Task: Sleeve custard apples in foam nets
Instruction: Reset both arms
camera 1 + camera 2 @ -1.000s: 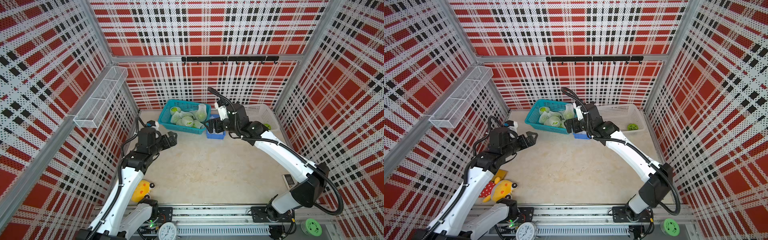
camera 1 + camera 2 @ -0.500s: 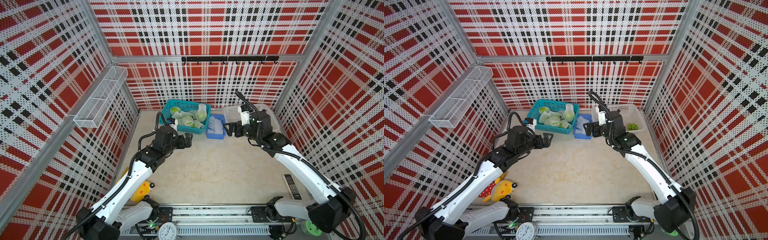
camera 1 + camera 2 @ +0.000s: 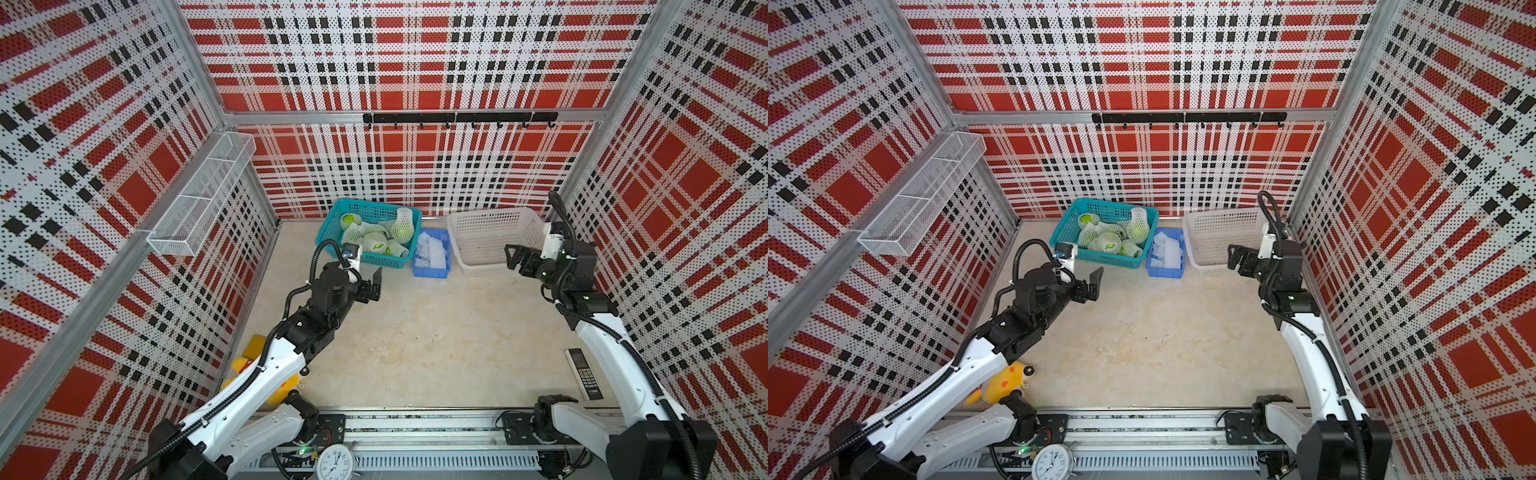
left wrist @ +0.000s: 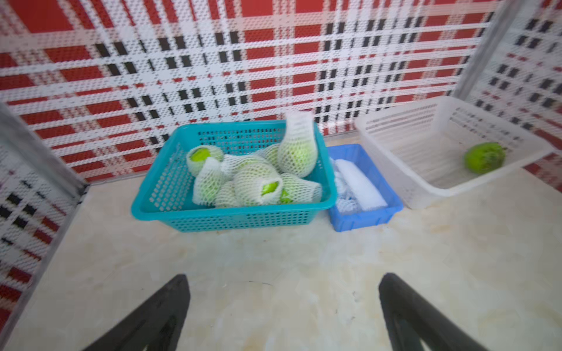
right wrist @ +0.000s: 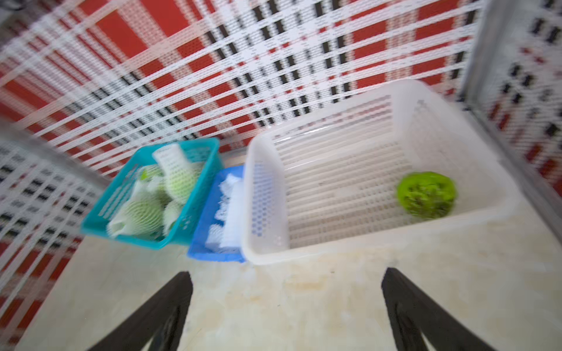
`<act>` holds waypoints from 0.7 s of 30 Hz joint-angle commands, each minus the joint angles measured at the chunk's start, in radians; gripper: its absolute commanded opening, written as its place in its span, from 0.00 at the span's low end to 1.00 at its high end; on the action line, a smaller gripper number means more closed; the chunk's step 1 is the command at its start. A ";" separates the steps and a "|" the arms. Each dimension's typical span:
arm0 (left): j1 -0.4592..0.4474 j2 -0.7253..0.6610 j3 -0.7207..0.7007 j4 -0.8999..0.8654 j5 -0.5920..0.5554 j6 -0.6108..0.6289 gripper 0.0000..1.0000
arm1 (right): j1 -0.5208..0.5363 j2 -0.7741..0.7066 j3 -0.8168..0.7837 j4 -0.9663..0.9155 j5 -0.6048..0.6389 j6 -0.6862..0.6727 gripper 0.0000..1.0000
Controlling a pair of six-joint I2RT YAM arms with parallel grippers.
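The left pincer (image 3: 371, 284) hangs above the desk (image 3: 436, 332) with its jaws spread wide and nothing between them, just on the near side of the teal basket (image 4: 231, 217). The right pincer (image 3: 516, 258) is spread just as wide and is also empty, at the near right corner of the white basket (image 3: 478, 266).

Inside that white basket lies one bare custard apple (image 5: 427, 194), bright green and bumpy, toward the right side. A small blue tray (image 4: 362, 220) sits between the two baskets, just beside each, and holds loose white foam nets (image 4: 359, 185). The teal basket on the left is piled with netted custard apples (image 4: 258, 185), green showing through the mesh and at the open ends. One leans in its far right corner with the net poking up past the rim. All three containers sit along the far wall.

Nearer me, a yellow toy (image 3: 1007, 382) lies partly under the left arm. A remote control (image 3: 584, 374) rests by the right wall, and a clock (image 3: 334, 461) stands on the front rail.
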 commanded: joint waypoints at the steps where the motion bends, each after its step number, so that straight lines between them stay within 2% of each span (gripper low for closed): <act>1: 0.081 -0.023 -0.050 0.091 -0.023 -0.013 0.99 | -0.068 -0.024 -0.061 0.127 0.048 -0.024 1.00; 4: 0.132 -0.038 -0.118 0.125 -0.034 -0.017 1.00 | -0.090 -0.023 -0.114 0.177 0.101 -0.043 1.00; 7: 0.175 -0.035 -0.239 0.245 -0.055 0.012 0.99 | -0.090 -0.027 -0.224 0.298 0.153 -0.086 1.00; 9: 0.194 -0.036 -0.328 0.359 -0.033 0.072 1.00 | -0.090 -0.047 -0.357 0.477 0.153 -0.138 0.99; 11: 0.201 -0.018 -0.412 0.488 -0.060 0.115 1.00 | -0.090 -0.064 -0.499 0.663 0.181 -0.143 0.99; 13: 0.245 0.027 -0.473 0.589 -0.082 0.104 1.00 | -0.090 -0.052 -0.616 0.829 0.204 -0.149 1.00; 16: 0.269 0.121 -0.487 0.634 -0.083 0.071 1.00 | -0.090 0.004 -0.688 0.903 0.220 -0.172 1.00; 21: 0.274 0.303 -0.448 0.806 -0.002 0.129 1.00 | -0.069 0.133 -0.706 1.087 0.192 -0.234 1.00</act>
